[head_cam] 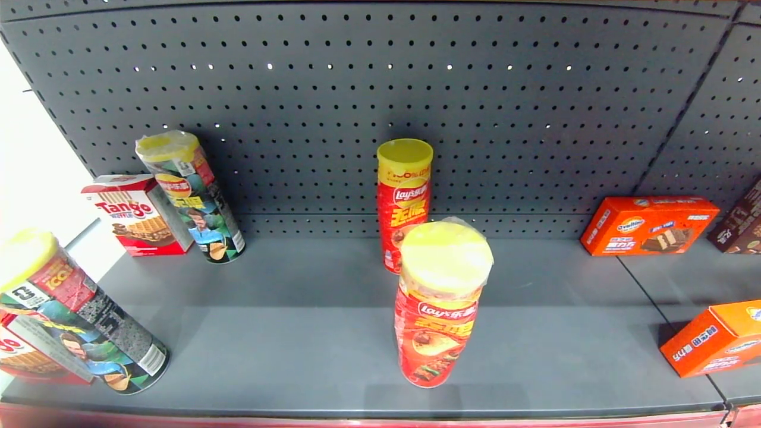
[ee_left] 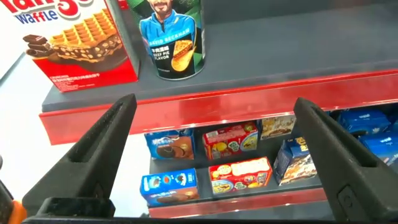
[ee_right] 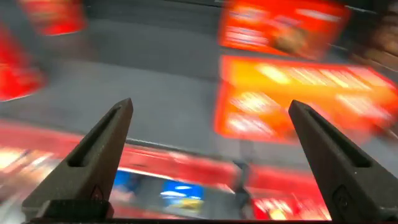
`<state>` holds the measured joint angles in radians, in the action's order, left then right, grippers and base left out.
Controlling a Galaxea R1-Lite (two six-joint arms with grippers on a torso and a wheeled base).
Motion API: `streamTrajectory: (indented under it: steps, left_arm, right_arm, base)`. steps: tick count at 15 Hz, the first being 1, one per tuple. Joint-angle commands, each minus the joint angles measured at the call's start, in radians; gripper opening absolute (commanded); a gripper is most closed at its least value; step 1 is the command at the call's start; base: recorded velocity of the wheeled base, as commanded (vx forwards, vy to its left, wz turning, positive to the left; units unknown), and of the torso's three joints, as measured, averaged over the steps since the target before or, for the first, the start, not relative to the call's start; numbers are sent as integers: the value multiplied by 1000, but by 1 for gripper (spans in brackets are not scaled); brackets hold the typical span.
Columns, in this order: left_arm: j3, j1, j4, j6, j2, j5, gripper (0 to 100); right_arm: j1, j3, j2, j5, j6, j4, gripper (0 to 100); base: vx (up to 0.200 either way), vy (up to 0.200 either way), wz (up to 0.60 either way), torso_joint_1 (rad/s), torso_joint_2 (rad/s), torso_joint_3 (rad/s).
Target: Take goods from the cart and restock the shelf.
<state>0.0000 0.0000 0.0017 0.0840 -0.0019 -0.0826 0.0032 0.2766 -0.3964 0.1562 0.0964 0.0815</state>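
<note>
Two red chip cans with yellow lids stand upright mid-shelf, one at the front point(head_cam: 440, 303) and one by the back panel point(head_cam: 404, 202). In the left wrist view my left gripper point(ee_left: 214, 106) is open and holds nothing. It hangs in front of the shelf's red front edge point(ee_left: 249, 99), below a dark green can point(ee_left: 171, 37) and a waffle box point(ee_left: 74, 43). My right gripper point(ee_right: 210, 107) is open too, with nothing in it, off the shelf's front edge near a blurred orange box point(ee_right: 298, 106).
The grey shelf point(head_cam: 297, 321) also bears two dark green cans point(head_cam: 190, 196) point(head_cam: 77, 315) and two waffle boxes point(head_cam: 137, 214) at the left. At the right lie orange boxes point(head_cam: 648, 224) point(head_cam: 713, 339) and a brown box point(head_cam: 743, 226). A lower shelf point(ee_left: 217, 162) holds several packs.
</note>
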Motion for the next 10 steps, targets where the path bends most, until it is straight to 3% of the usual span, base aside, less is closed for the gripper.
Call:
streamTrajectory:
  steps: [1, 3, 7, 10]
  left_arm:
    - [0, 2, 0, 0, 2, 0, 100]
    - [0, 0, 0, -1, 2, -3, 100]
    - [0, 2, 0, -1, 2, -31, 100]
    - [0, 0, 0, -1, 2, -31, 100]
  right_arm:
    - [278, 158, -332, 43, 49, 18, 100]
    - [411, 251, -476, 39, 49, 18, 100]
    - [531, 317, -699, 36, 49, 66, 100]
    - [563, 317, -768, 11, 49, 93, 100]
  base:
    - [0, 0, 0, 0, 0, 0]
    - [0, 0, 0, 0, 0, 0]
    - [0, 0, 0, 0, 0, 0]
    - [0, 0, 0, 0, 0, 0]
